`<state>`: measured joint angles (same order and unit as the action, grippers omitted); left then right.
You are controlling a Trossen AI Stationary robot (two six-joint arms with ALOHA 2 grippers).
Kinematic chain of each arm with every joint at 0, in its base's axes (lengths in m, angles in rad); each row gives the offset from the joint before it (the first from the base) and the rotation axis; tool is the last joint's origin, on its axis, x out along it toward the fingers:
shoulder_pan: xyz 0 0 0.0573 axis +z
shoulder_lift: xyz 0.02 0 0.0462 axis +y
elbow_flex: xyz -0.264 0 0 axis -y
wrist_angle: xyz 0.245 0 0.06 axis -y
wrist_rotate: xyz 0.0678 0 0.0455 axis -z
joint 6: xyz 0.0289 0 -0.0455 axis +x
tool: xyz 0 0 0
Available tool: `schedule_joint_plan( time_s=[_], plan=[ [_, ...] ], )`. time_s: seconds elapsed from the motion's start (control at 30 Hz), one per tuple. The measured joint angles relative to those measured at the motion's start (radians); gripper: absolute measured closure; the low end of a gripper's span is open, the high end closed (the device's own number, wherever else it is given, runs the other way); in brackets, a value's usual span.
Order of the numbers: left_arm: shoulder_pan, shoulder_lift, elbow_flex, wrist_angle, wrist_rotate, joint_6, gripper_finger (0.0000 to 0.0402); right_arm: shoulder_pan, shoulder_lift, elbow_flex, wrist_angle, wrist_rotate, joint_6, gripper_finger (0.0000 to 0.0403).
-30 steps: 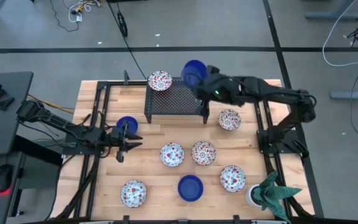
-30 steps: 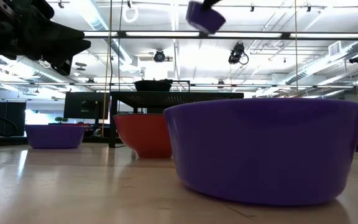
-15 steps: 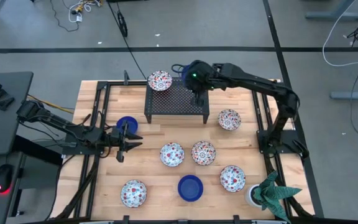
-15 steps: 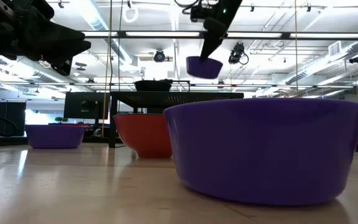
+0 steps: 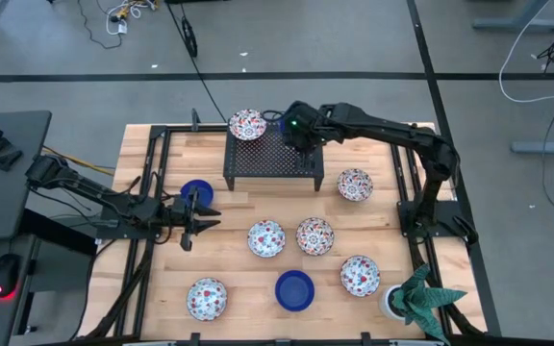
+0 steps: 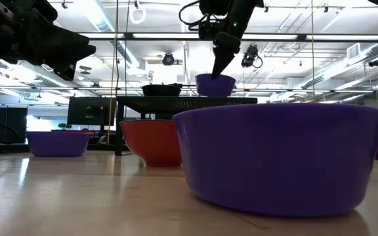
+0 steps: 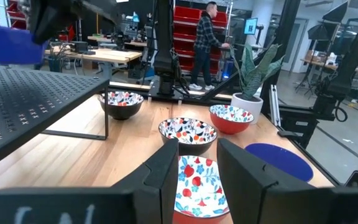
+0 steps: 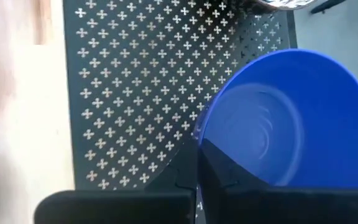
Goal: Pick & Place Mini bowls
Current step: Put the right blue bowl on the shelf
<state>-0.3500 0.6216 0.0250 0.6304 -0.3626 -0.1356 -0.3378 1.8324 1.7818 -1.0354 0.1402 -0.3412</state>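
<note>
My right gripper is shut on a solid blue mini bowl low over the black perforated rack; in the low view the bowl sits level just above the rack top, and I cannot tell if it touches. A floral mini bowl stands on the rack's far left corner. More floral bowls and a blue one rest on the table. My left gripper waits open at the table's left, beside another blue bowl. My right gripper pinches the blue bowl's rim with one finger inside the bowl and one outside its wall. The fingers slant down onto it from above. The bowl hangs upright, mouth up, over the rack.
A potted green plant stands at the near right corner. Floral bowls lie near the front edge. Black frame rails run along the table's left and right sides. A person stands in the room beyond the table.
My right gripper has come down and toward the table's left, tipping its fingers more steeply downward, still shut on the blue bowl. The bowl, high and tilted before, has sunk to just above the rack top and now sits level.
</note>
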Motion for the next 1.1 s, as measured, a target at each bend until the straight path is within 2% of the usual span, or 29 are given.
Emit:
schedule_joint_plan(
  time_s=[0.23,0.77,0.9,1.1],
  plan=[
    [0.0,0.0,0.0,0.0,0.0,-0.001,0.0287,-0.01,0.001,-0.049,0.005,0.001,-0.008,0.0399],
    [0.0,0.0,0.0,0.0,0.0,-0.001,0.0287,-0.058,0.0,-0.05,0.052,-0.002,-0.034,0.0394],
    [0.0,0.0,0.0,0.0,0.0,-0.001,0.0287,-0.066,0.0,-0.05,0.051,-0.059,-0.035,0.0394],
    [0.0,0.0,0.0,0.001,0.0,-0.001,0.0287,-0.068,0.012,-0.05,0.04,-0.063,-0.042,0.0388]
  ],
)
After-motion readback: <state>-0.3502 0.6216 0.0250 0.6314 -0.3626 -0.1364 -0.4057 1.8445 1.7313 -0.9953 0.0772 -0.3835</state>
